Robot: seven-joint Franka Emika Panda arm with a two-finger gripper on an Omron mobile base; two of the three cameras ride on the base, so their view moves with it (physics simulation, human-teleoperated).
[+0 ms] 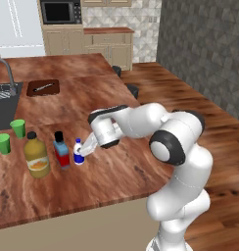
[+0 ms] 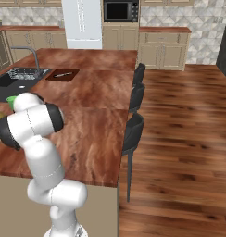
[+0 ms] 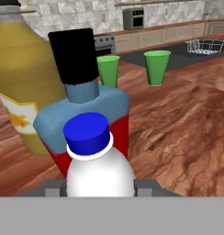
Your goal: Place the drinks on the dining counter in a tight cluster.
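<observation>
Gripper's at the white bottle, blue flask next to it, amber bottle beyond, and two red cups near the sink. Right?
Not quite: the cups are green, not red, as the left base view shows. The rest holds: gripper at the white bottle, blue flask next to it, amber bottle beyond, cups near the sink.

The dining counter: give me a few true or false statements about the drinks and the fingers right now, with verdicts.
1. The white bottle sits between the gripper's fingers. True.
2. The blue flask lies on its side. False: it stands upright.
3. The amber bottle, blue flask and white bottle stand in a row on the dining counter. True.
4. The two green cups are stacked. False: they stand side by side, apart.
5. The amber bottle is in the sink. False: it stands on the countertop.
</observation>
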